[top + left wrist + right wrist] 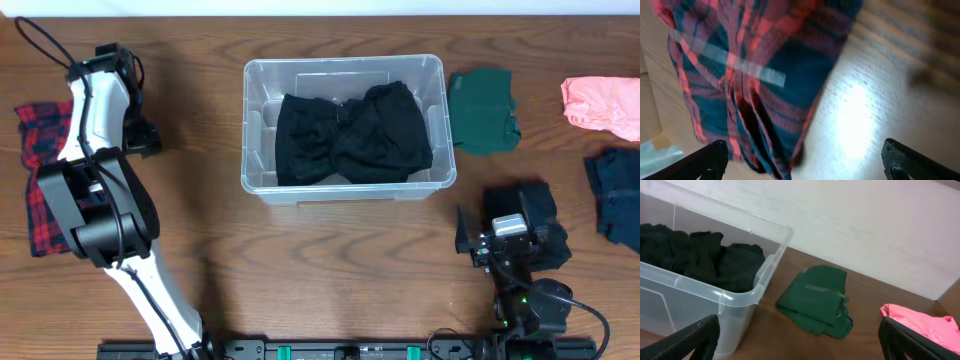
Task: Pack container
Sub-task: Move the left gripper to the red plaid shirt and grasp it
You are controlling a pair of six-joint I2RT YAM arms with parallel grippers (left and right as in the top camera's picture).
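plaid cloth: partly under left arm | navy cloth: cut by right edge | left wrist view: blurred

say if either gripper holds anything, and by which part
Nothing is held. The left gripper is open by the plaid cloth, not gripping it; the right gripper is open and empty.

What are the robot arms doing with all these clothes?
They are packing clothes into the clear plastic rectangular tub, where a crumpled black cloth already lies. The left claw hangs open over a red and blue checked cloth. The right claw is open near the tub; a folded dark green cloth and a pink cloth lie outside.
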